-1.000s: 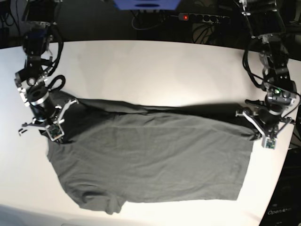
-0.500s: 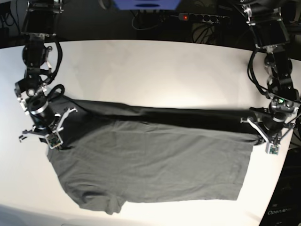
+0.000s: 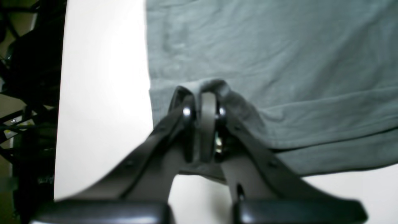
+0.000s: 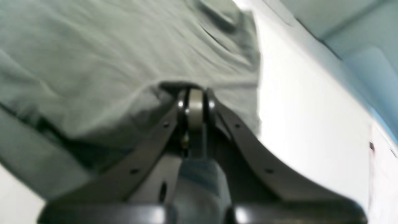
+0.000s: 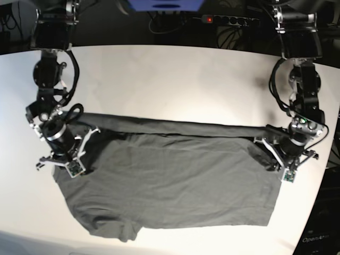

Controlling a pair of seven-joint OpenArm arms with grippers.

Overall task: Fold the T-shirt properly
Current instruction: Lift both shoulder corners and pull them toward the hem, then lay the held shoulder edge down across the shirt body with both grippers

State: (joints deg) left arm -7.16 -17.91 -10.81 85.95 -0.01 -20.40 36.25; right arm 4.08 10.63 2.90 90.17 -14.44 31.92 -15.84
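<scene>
T-shirt (image 5: 175,186): dark charcoal-grey, lying mostly flat on the white tabletop (image 5: 170,79). On my base feed it takes up the near half of the surface.

Fold so far: the far long edge is lifted and stretched into a straight dark band between my two arms, hanging over the part that lies flat. It's a bit wrinkly, nothing dramatic.

Near edge: there's a sleeve-ish lump sticking out at the near left corner in the base view; the right end is a straight hem.

Left gripper (image 5: 280,154): sits on the right side of the base feed, at the shirt's right end. On the left wrist cam I see the jaws clenched tight on a bunched fold of fabric, right by the shirt's side edge, with bare tabletop just next to it.

Right gripper (image 5: 74,154): on the left of the base feed, at the shirt's other end. The right wrist cam is blurry, but the jaws are pinched together with grey cloth wrapped around the tips, so it's grasping the T-shirt too.

Background: a black power strip (image 5: 226,20) with a red light sits beyond the far edge of the tabletop, plus a tangle of cables.
</scene>
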